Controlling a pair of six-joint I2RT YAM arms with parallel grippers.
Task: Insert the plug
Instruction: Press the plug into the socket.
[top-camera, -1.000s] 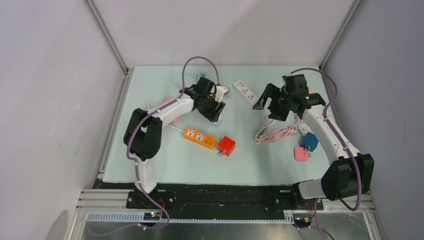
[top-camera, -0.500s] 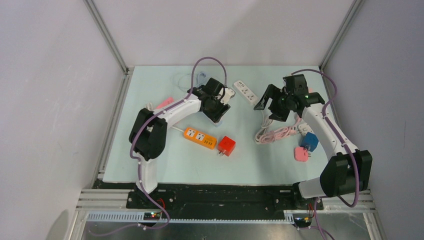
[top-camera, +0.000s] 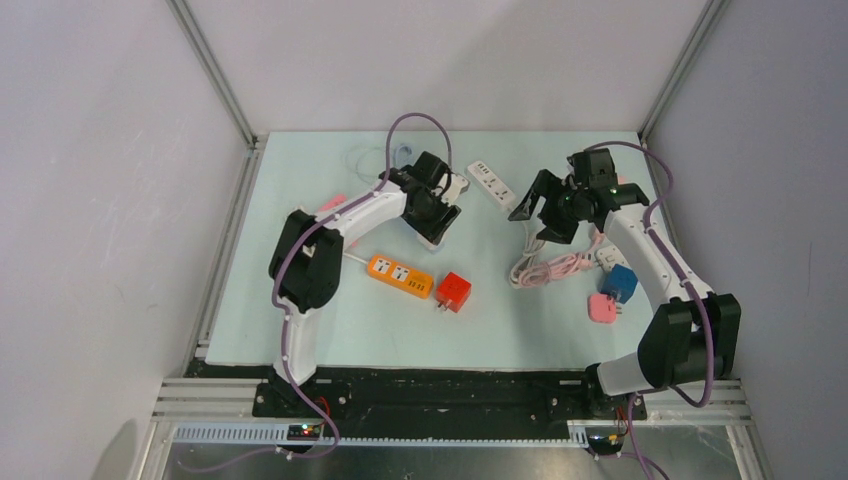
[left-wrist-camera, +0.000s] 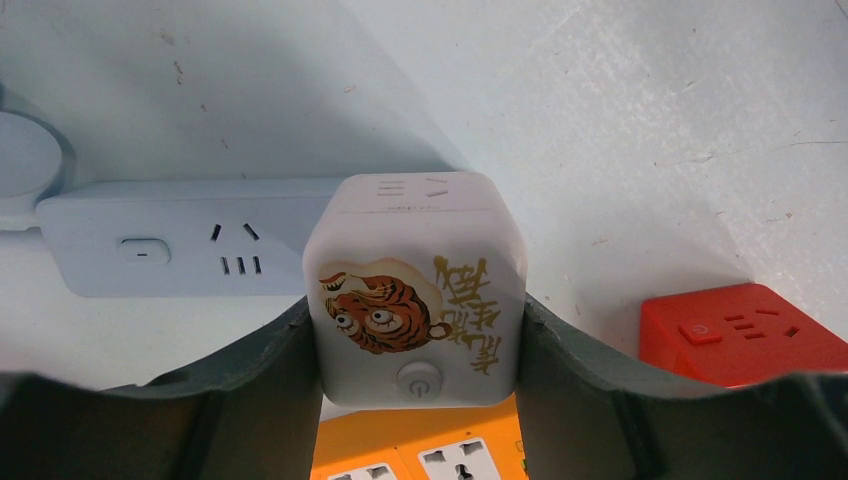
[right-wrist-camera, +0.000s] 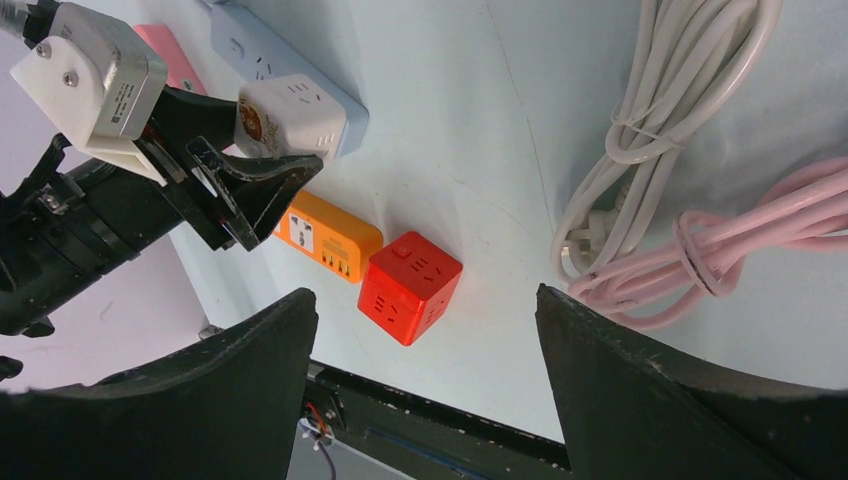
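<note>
Plug cube, white w/ a tiger picture, is clamped by the left gripper, pressed on both sides. It is over the pale blue power strip, prob. to line up its pins w/ a socket. Whether it touches I cannot tell, and the pins are hidden. Right gripper is spread wide and holds nothing. It hovers near the pink cable, apart from the left arm, I think to leave room. Red cube & orange strip lie near.
</note>
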